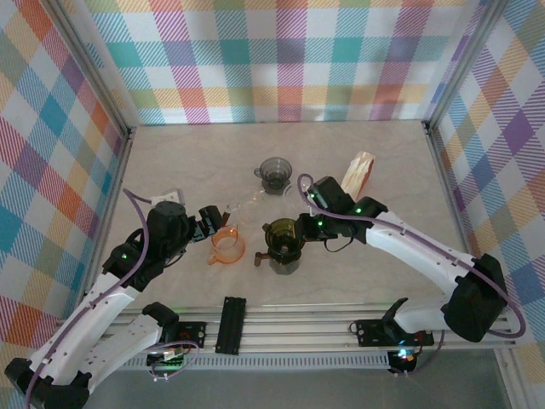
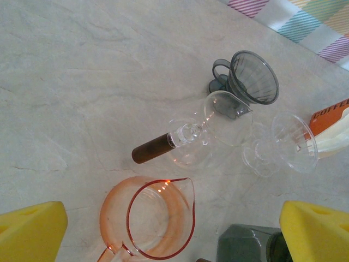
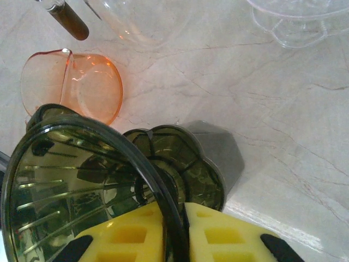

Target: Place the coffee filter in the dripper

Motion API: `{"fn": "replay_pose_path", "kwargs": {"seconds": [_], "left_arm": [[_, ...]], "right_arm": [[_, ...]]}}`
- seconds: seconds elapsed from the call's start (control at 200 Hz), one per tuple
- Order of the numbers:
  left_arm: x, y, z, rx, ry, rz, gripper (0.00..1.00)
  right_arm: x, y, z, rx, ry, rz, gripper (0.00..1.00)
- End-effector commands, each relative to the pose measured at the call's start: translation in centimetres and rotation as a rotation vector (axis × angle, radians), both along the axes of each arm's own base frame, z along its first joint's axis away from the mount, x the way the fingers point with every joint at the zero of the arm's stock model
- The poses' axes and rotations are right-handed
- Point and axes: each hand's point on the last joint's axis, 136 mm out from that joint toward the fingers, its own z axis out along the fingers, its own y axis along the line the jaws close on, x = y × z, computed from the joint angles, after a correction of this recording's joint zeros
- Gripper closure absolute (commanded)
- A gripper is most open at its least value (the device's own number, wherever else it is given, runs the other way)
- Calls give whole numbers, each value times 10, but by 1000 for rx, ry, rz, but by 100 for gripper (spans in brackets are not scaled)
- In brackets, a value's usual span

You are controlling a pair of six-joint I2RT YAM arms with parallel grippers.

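Dripper (image 3: 65,174), smoky olive-green ribbed cone, rim pinched between right jaws; left jaws spread wide.

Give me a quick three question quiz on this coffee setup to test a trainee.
1. True or false: the left gripper is shut on the orange pitcher.
2. What does the right gripper pinch? A) grey dripper B) green dripper at its rim C) filter pack
3. Fill in: the clear glass server has a ___ handle.
Key: 1 false, it is open; 2 B; 3 brown.
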Motion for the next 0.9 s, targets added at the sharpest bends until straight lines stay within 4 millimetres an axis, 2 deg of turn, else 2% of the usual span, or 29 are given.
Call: {"fn": "replay_pose_path", "kwargs": {"seconds": [0.0, 0.17, 0.31, 0.48, 0.55, 0.615, 0.755, 0.895], "left_arm": [[-2, -3, -3, 3, 15, -15, 0], [-3, -6, -4, -15, 19, -22, 0], [-3, -9, -5, -50, 6, -25, 0], [-4, -6, -6, -78, -9, -2, 0], [-5, -6, -10, -81, -4, 0, 0], [-5, -7, -14, -78, 7, 1, 0], [-4, -8, -23, -76, 35, 4, 0], [-4, -9, -27, -74, 47, 3, 0]], "right_arm": [[-1, 8, 0, 13, 7, 10, 77], [1, 6, 1, 0, -4, -5, 57], [7, -5, 13, -12, -73, -48, 32], [28, -25, 37, -77, -195, -125, 20], [46, -40, 50, -87, -248, -183, 18], [68, -59, 54, -92, -273, -257, 18], [121, -111, 44, -92, -256, -463, 23], [165, -141, 32, -144, -251, -570, 28]]}}
